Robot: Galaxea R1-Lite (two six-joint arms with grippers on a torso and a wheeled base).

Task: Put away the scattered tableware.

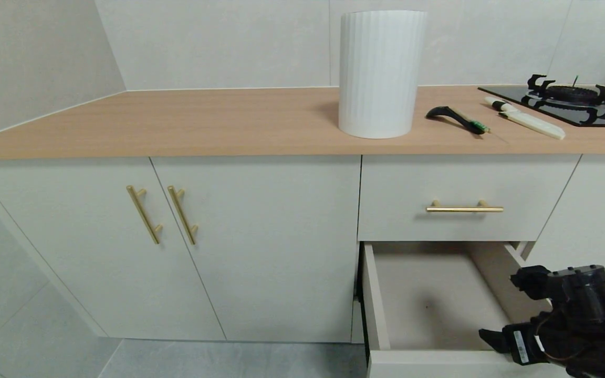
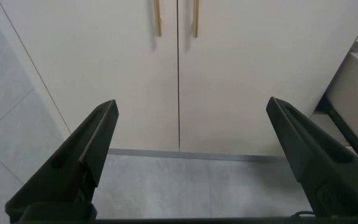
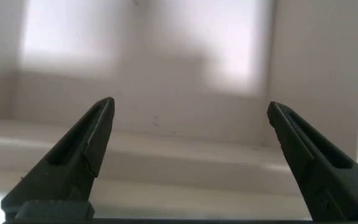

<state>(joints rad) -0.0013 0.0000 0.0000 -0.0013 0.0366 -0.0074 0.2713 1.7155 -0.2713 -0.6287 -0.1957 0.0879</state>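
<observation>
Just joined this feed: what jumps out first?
A tall white ribbed canister stands on the counter, mid-right. Below it the lower drawer is pulled out, the open right gripper at its front right corner. A black spoon and white knife lie by the stove.

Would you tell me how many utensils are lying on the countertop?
2: a black spoon just right of the white canister, and a white knife beside the stove. Others could hide behind the canister.
</observation>
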